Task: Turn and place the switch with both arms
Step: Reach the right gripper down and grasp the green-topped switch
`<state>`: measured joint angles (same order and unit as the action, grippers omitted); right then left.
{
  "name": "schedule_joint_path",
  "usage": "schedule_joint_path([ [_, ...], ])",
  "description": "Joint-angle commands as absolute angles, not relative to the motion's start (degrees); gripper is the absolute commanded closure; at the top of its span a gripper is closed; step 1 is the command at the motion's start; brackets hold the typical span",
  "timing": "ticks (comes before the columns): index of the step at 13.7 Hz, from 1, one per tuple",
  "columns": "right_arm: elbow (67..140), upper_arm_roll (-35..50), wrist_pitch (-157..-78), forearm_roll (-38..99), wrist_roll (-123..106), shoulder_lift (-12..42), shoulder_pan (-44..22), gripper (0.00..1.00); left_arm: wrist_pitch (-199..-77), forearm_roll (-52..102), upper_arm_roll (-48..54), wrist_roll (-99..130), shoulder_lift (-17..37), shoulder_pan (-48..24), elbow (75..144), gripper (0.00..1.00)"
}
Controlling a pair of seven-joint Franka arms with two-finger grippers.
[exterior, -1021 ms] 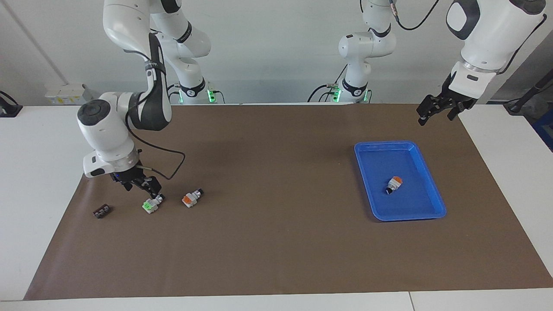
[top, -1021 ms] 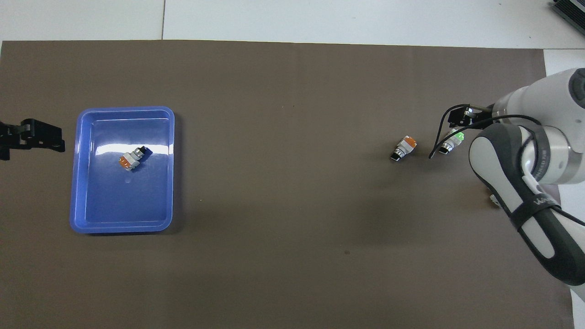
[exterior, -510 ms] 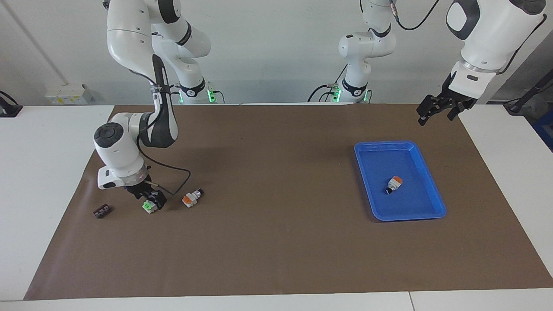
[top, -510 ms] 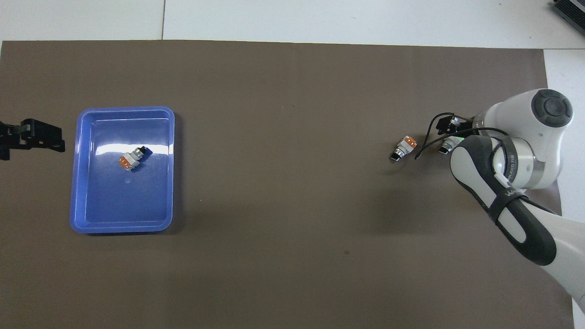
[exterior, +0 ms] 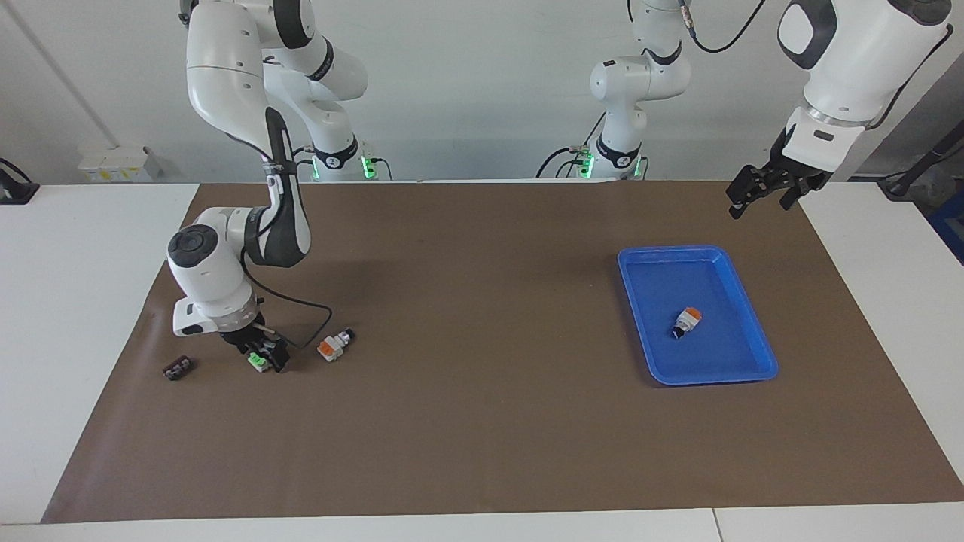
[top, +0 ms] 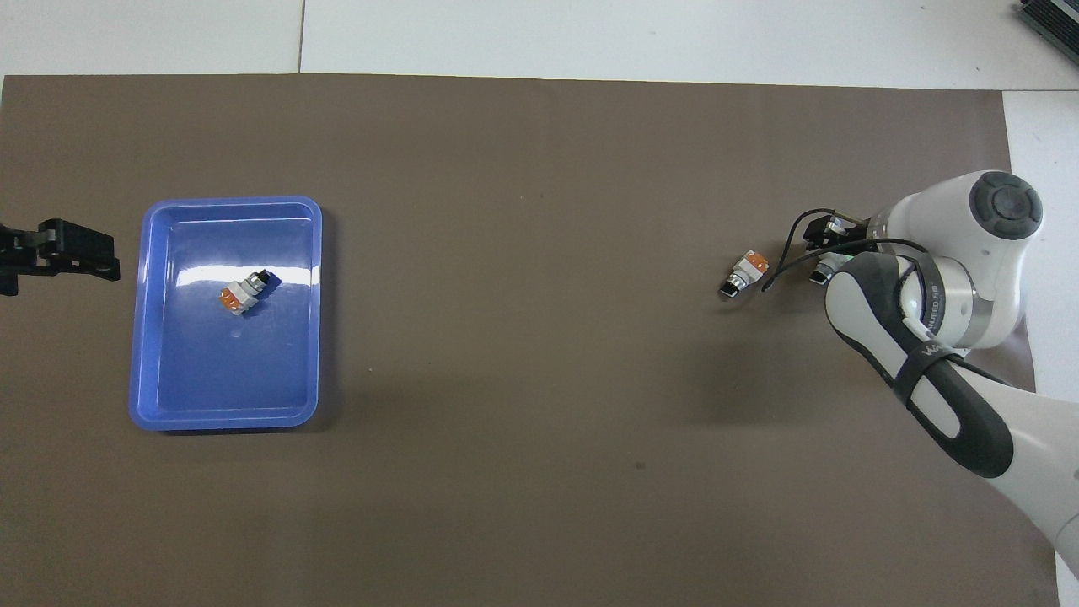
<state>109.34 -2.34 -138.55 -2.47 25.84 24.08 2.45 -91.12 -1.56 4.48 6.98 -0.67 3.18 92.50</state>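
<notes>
Right gripper [exterior: 263, 356] is down on the small white green-ended switch [exterior: 259, 363], finger spacing unreadable. Left gripper [exterior: 762, 192] waits above the brown mat [exterior: 482, 436], fingers spread.

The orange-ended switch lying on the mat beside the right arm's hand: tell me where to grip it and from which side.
Grip the orange-ended switch across its white middle body, coming straight down from above. It lies flat on its side on the brown mat, orange block at one end and black knob at the other, so its long sides are bare. The right hand is down at the green-ended switch beside it.
</notes>
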Motion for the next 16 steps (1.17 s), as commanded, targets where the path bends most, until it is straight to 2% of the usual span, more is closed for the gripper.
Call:
schedule_joint_path([
  [1,109.34,-1.76,-139.31,-2.9,26.81,24.08,3.34,1.0,-91.23,-2.64,4.66,6.94,-2.11,3.34,94.04,0.0],
  [4,107.41,-1.67,-135.9,-2.46,26.89,24.0,3.96,1.0,-91.23,-2.64,4.66,7.03,-2.11,3.34,94.04,0.0],
  [7,100.92,-1.14,-124.49,1.9,28.73,22.86,3.17,1.0,-91.23,-2.64,4.66,6.94,-2.11,3.34,94.04,0.0],
  [11,98.97,2.35,-111.38,8.24,42.23,15.66,1.15,1.0,-91.23,-2.64,4.66,7.03,-2.11,3.34,94.04,0.0],
  [14,95.81,6.93,-106.45,17.72,59.0,13.89,1.05,1.0,-91.23,-2.64,4.66,6.94,-2.11,3.34,94.04,0.0],
  [16,94.84,10.62,-106.52,22.92,68.51,13.1,1.05,1.0,-91.23,-2.64,4.66,7.03,-2.11,3.34,94.04,0.0],
])
